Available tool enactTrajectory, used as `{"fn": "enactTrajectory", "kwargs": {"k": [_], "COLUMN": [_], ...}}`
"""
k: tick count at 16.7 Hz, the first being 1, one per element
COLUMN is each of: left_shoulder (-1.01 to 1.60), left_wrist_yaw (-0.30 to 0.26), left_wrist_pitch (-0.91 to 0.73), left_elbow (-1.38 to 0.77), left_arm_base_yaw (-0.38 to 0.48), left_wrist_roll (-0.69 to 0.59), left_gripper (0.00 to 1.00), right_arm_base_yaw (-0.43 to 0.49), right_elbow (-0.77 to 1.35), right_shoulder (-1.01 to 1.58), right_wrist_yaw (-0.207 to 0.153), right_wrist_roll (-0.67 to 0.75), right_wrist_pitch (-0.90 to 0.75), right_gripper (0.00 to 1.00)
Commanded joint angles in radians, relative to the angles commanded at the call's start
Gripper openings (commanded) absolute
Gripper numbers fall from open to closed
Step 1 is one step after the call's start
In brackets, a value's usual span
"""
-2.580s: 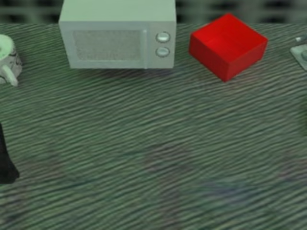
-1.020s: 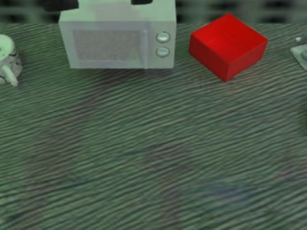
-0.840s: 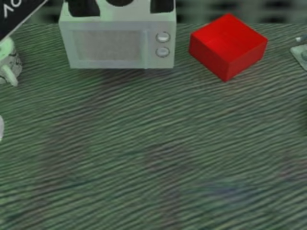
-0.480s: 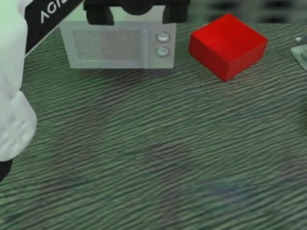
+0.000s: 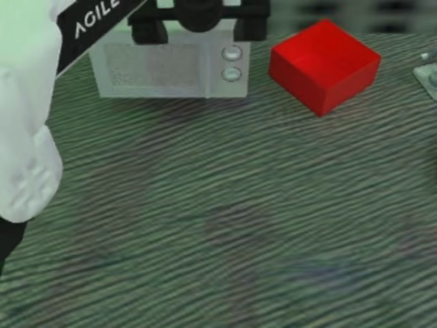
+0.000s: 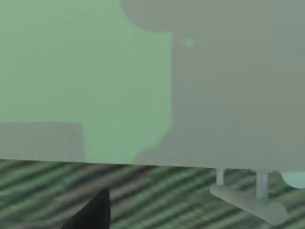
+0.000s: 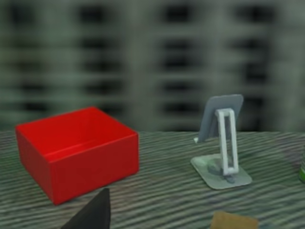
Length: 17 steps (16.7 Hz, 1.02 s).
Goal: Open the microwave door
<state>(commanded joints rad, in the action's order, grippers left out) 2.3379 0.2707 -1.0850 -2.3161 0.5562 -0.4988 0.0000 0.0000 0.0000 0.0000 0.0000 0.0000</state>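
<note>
Up at the far edge of the table, your left gripper [image 5: 199, 26] hangs over the top of the microwave [image 5: 171, 65], its two dark fingers [image 5: 147, 30] spread wide, one above the door's window and the other near the knob panel. Your left arm, white with a black lettered band, comes in from the top view's left edge and covers that corner. The microwave sits at the back of the table, left of centre, and the microwave door [image 5: 153, 67] lies flush and closed, its speckled window facing you, two round silver knobs [image 5: 232, 52] to its right. From the left wrist, you see a pale wall of the microwave [image 6: 228, 95] close up. A red box [image 5: 323, 64] stands just right of the microwave, apart from it. Your right gripper [image 7: 93, 212] is out of the top view; you cannot tell its fingers' state. It looks toward the red box [image 7: 78, 150] and a grey phone stand [image 7: 221, 143].
</note>
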Motion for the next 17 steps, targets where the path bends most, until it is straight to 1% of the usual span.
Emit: {"fn": "enactTrajectory", "kwargs": {"k": [3, 7, 17], "left_shoulder": [0.050, 0.056, 0.056], "left_wrist_yaw": [-0.009, -0.010, -0.010], "left_wrist_pitch": [0.084, 0.091, 0.091], "left_elbow": [0.030, 0.033, 0.033], "left_arm_base_yaw": [-0.018, -0.020, -0.020], "left_wrist_roll": [0.017, 0.019, 0.019], "left_gripper": [1.00, 1.00, 0.25], "right_arm_base_yaw": [0.000, 0.000, 0.000], "right_elbow": [0.000, 0.000, 0.000], "right_shoulder": [0.000, 0.000, 0.000], "right_wrist_yaw": [0.000, 0.000, 0.000], "right_wrist_roll": [0.000, 0.000, 0.000], "right_wrist_pitch": [0.000, 0.000, 0.000], "right_gripper": [1.00, 1.00, 1.00]}}
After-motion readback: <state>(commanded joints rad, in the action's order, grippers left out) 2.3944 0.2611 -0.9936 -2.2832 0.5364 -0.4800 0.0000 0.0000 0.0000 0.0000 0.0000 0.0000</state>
